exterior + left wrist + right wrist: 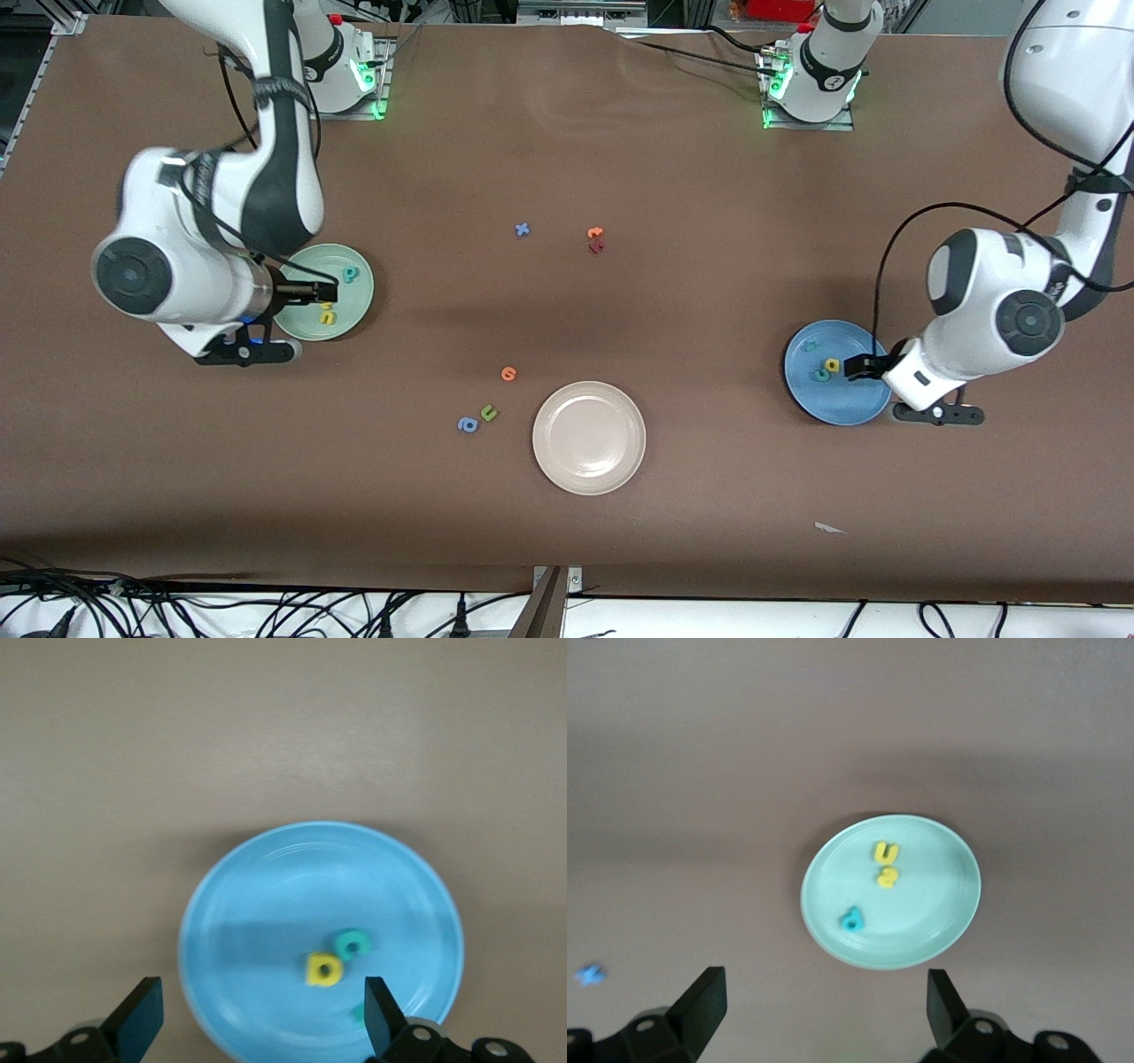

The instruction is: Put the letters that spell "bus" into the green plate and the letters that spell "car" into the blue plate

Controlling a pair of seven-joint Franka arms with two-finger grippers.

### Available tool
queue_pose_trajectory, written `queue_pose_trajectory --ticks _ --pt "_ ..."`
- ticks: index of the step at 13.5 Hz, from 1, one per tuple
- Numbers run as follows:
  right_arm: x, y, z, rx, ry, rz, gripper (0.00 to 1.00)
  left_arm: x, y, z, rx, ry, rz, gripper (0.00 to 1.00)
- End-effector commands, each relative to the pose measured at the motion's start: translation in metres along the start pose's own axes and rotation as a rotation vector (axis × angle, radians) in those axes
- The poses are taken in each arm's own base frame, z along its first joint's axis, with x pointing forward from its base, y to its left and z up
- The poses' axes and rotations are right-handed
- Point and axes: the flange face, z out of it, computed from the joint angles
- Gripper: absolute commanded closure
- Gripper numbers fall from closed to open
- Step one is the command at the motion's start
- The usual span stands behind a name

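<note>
With teal b (851, 920), yellow u (886, 852), yellow s (888, 876) lying in green plate (939, 904) and c, a, r in blue plate (266, 895), sorting looks complete. Left end effector (257, 1019) over blue plate, right end effector (824, 1010) over green plate, both released, empty. Next: retract arms clear.

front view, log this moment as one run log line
left gripper: open over blue plate | right gripper: open over green plate | bus letters in green | car letters in blue
</note>
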Motion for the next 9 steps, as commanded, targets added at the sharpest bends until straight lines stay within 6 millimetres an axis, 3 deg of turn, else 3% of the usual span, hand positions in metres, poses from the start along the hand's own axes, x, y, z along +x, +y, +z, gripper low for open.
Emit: queue_pose_trajectory --ticks 1,3,7,9 --pt "-0.021 -0.007 -0.044 0.036 0.006 -0.041 0.0 -0.017 -0.016 -0.052 -0.051 -0.014 0.05 0.0" --pt "-0.029 0.01 -0.065 0.04 0.035 -0.043 0.0 -0.037 -0.033 -0.096 -0.114 -0.03 0.117 0.0" --pt "-0.038 0.017 -0.076 -0.028 0.047 -0.068 0.0 -0.075 -0.012 -0.211 -0.085 0.068 0.108 0.0" --pt "-0.048 0.009 -0.078 -0.053 0.063 0.011 0.0 -0.092 0.002 -0.247 -0.076 0.094 0.101 0.0"
